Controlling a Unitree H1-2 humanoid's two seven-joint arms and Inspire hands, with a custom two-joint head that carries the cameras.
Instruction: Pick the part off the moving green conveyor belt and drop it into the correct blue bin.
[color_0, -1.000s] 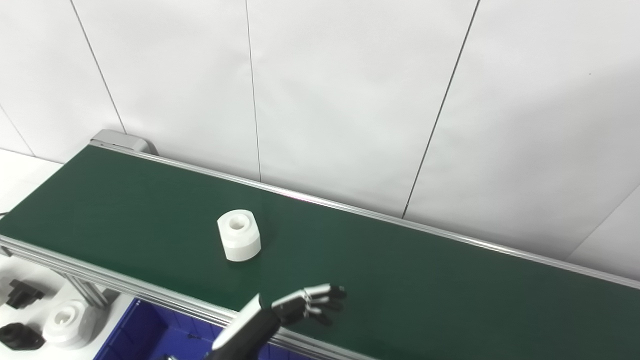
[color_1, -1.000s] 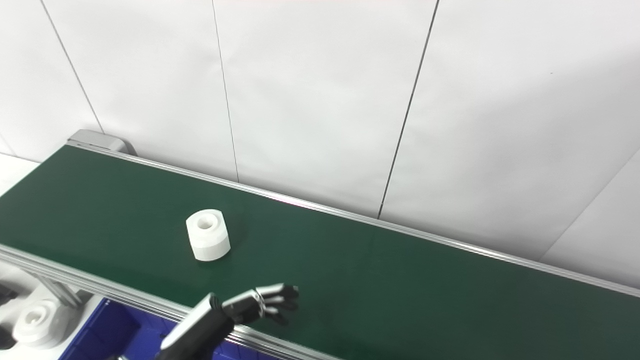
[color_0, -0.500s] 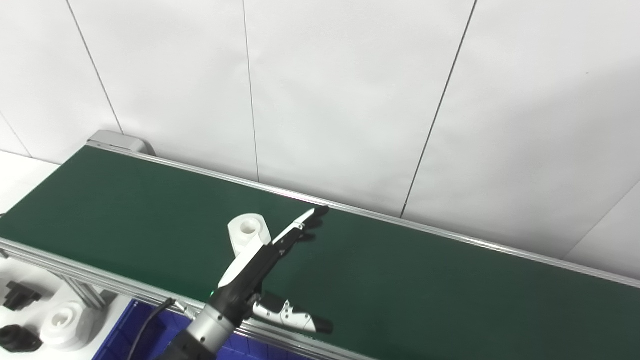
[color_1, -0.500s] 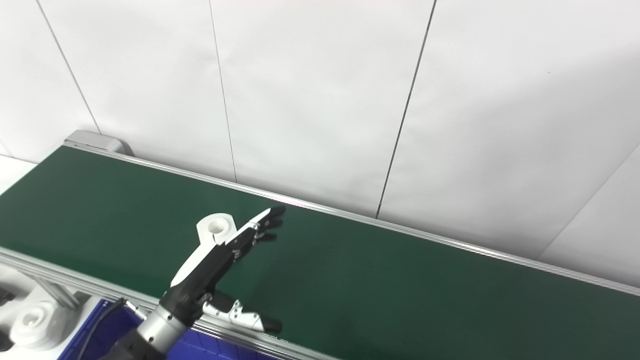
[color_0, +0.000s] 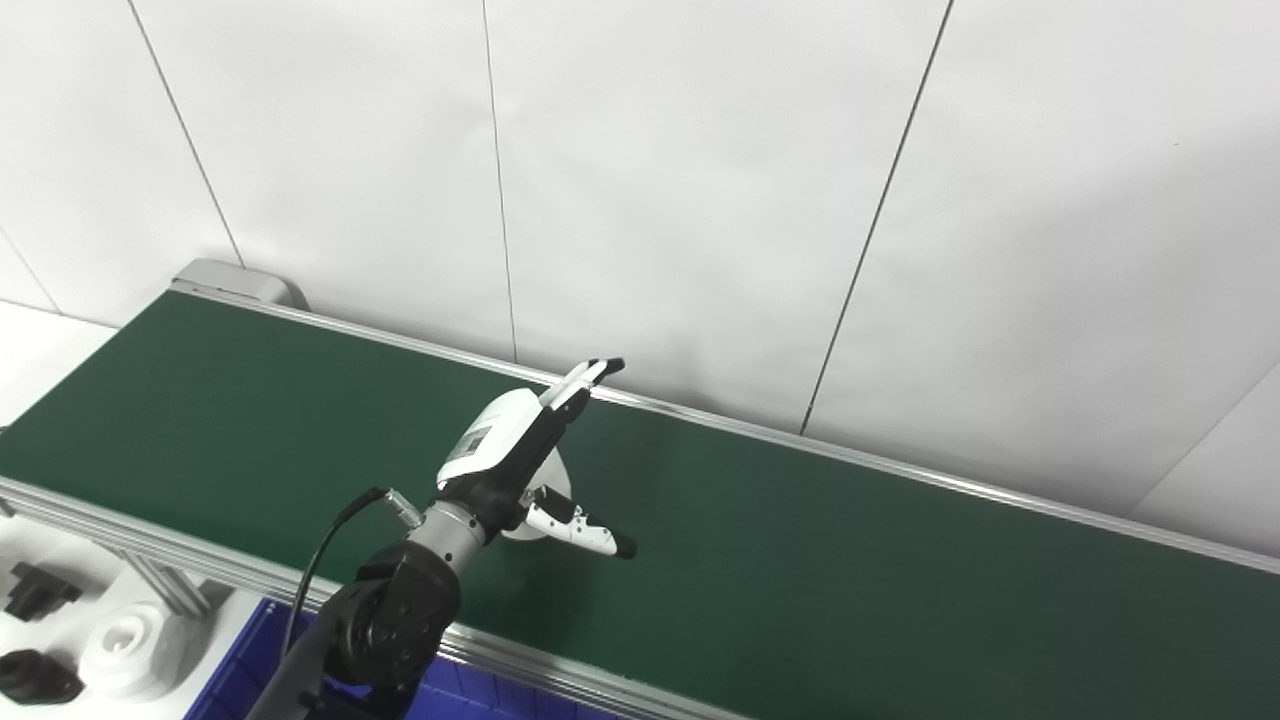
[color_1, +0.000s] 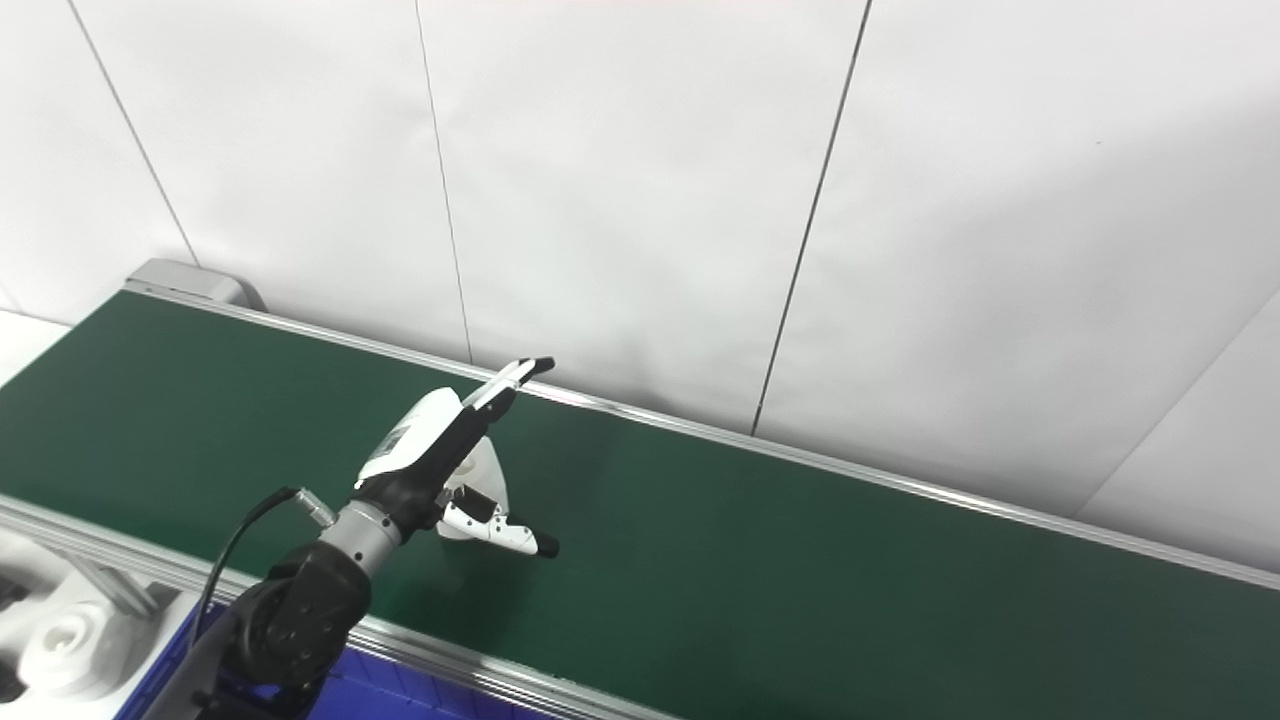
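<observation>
A white cylindrical part (color_0: 553, 478) stands on the green conveyor belt (color_0: 850, 560). It is mostly hidden behind my left hand; a sliver also shows in the right eye view (color_1: 492, 468). My left hand (color_0: 515, 450) is open just in front of and over the part. Its fingers (color_0: 585, 378) stretch toward the back wall and the thumb (color_0: 585, 530) sticks out to the right, beside the part's base. I cannot tell whether the hand touches the part. My right hand is not in view.
A blue bin (color_0: 235, 670) lies below the belt's near rail at the bottom left. A white part (color_0: 125, 645) and black parts (color_0: 35, 590) sit on the white table at the far left. A white panelled wall runs behind the belt.
My left hand has moved from the belt's near edge forward and up to the part, now covering most of it. The part has drifted to the right with the belt.
</observation>
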